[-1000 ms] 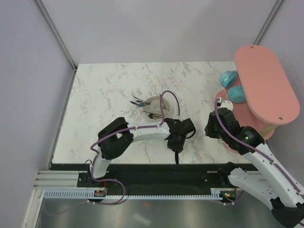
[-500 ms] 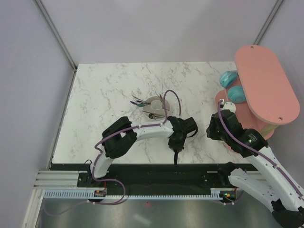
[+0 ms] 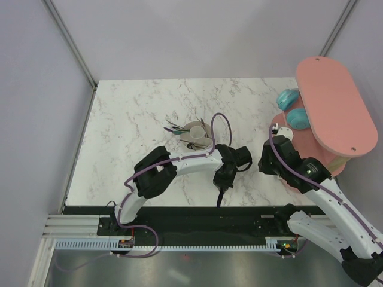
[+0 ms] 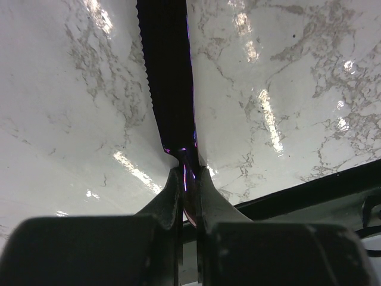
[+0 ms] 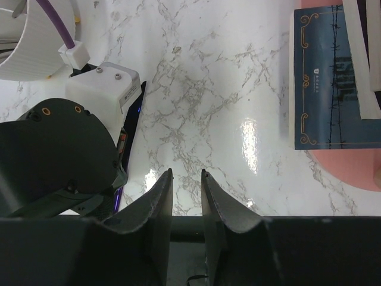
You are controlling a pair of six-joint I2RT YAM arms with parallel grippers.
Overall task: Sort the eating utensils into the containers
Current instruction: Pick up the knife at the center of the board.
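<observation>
Just one dark utensil [image 4: 169, 71] in the left tool's [image 4: 189, 179] tight grip — right tool [image 5: 186, 182] agape, empty.

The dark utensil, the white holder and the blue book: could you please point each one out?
dark utensil [image 4: 169, 71], left wrist view, on its serrated blade.
white holder [image 5: 30, 53], right wrist view, on its ribbed wall.
blue book [image 5: 327, 77], right wrist view, on its cover.

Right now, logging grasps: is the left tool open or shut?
Shut: the left tool's fingers pinch the thin end of the dark serrated knife, no gap showing in the wrist view.
</observation>
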